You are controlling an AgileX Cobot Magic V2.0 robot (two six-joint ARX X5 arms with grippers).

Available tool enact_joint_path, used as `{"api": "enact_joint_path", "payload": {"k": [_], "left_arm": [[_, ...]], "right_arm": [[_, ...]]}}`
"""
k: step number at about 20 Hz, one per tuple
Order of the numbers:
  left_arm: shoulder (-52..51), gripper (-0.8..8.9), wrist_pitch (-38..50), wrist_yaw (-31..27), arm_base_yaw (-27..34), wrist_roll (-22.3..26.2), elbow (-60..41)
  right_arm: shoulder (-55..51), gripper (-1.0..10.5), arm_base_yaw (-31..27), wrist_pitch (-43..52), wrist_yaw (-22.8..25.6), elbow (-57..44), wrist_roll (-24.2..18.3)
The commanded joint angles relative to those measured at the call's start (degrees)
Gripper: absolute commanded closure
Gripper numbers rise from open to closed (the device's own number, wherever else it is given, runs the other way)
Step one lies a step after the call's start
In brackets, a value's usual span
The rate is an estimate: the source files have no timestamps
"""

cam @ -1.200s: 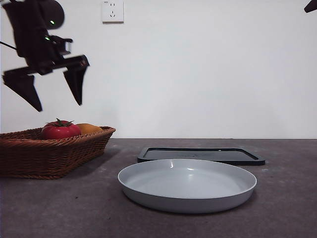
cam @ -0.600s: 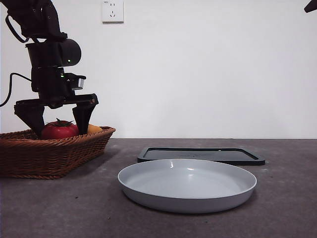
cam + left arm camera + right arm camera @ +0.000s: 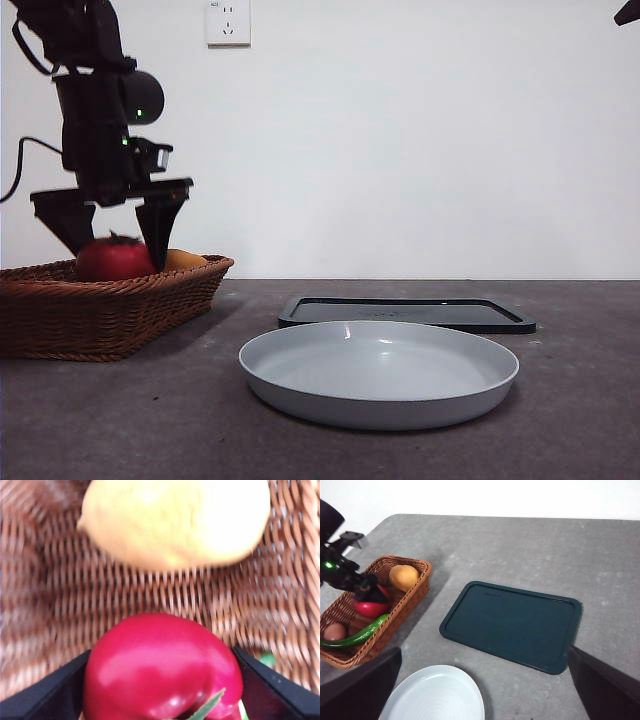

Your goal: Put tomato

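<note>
While the right gripper (image 3: 480,700) waited high above the table with its jaws spread wide and nothing between them, the left gripper (image 3: 112,235) was down in the wicker basket (image 3: 110,305), its two jaws standing one on each side of the tomato (image 3: 113,259). In the left wrist view both jaws touched the tomato's flanks, so they looked closed on it, though a firm grip could not be confirmed. The tomato sat in the basket beside a yellow-orange fruit (image 3: 175,522), with a green chili (image 3: 357,635) and a brown egg-like item (image 3: 335,631) farther along. Its glossy skin suggested a slippery, roundish body, fairly light and probably soft enough to bruise. Holding it across its widest part, below the calyx, with modest pressure seemed safest. A grey plate (image 3: 378,375) and a dark tray (image 3: 405,313) lay well apart from the basket.
</note>
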Motion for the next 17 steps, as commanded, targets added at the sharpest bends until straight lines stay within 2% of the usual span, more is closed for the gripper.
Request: {"api": "enact_joint_path", "payload": {"k": [1, 7, 12, 17], "left_arm": [[1.4, 5.05, -5.3, -0.1, -0.4, -1.0, 7.0], [0.4, 5.05, -23.8, 1.7, -4.5, -4.1, 21.0], [-0.1, 5.05, -25.6, 3.8, -13.9, -4.7, 21.1], [-0.1, 5.05, -25.6, 4.7, -26.8, -4.7, 20.3]], "right_arm": [[0.3, 3.7, 0.3, 0.6, -0.1, 1.0, -0.5], [0.3, 3.7, 0.3, 0.6, -0.1, 1.0, -0.5], [0.3, 3.7, 0.3, 0.6, -0.1, 1.0, -0.5], [0.3, 3.7, 0.3, 0.6, -0.2, 1.0, -0.5]]}}
